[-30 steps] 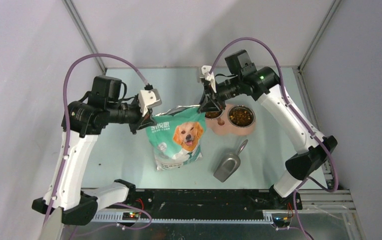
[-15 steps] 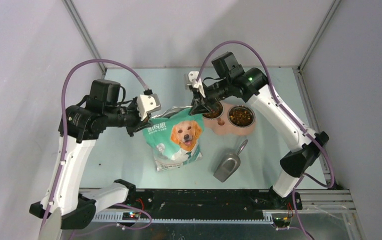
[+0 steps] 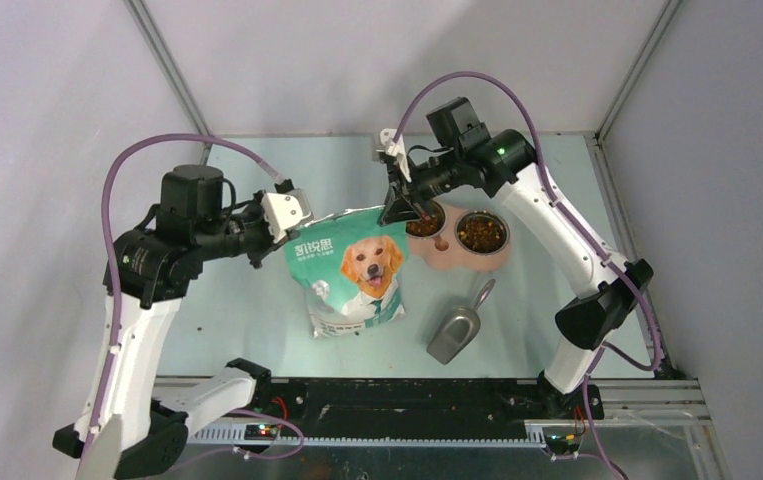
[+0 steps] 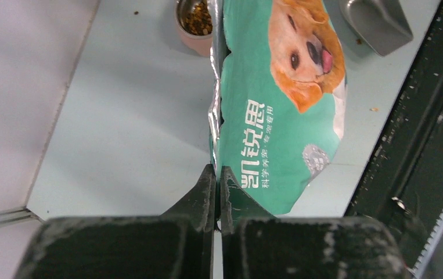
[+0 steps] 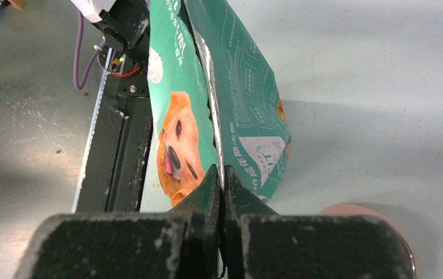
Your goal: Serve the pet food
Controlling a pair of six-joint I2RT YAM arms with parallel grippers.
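Note:
The teal-green foil bag [image 3: 353,268] with a golden dog hangs upright between my grippers, its bottom near the table. My left gripper [image 3: 282,238] is shut on the bag's top left corner [image 4: 215,157]. My right gripper [image 3: 400,211] is shut on its top right corner [image 5: 216,157]. Brown kibble [image 3: 481,234] fills the right metal bowl of the pink double feeder [image 3: 460,257]. More kibble [image 3: 426,228] lies in the left bowl, partly hidden by my right gripper. Kibble in a bowl also shows in the left wrist view [image 4: 197,17].
A grey metal scoop [image 3: 456,329] lies on the table in front of the feeder, handle pointing to it; it also shows in the left wrist view [image 4: 375,22]. A black rail [image 3: 377,395] runs along the near edge. Grey walls close the back and sides.
Both grippers have moved left with the bag. The bag's top edge is held about as wide as before.

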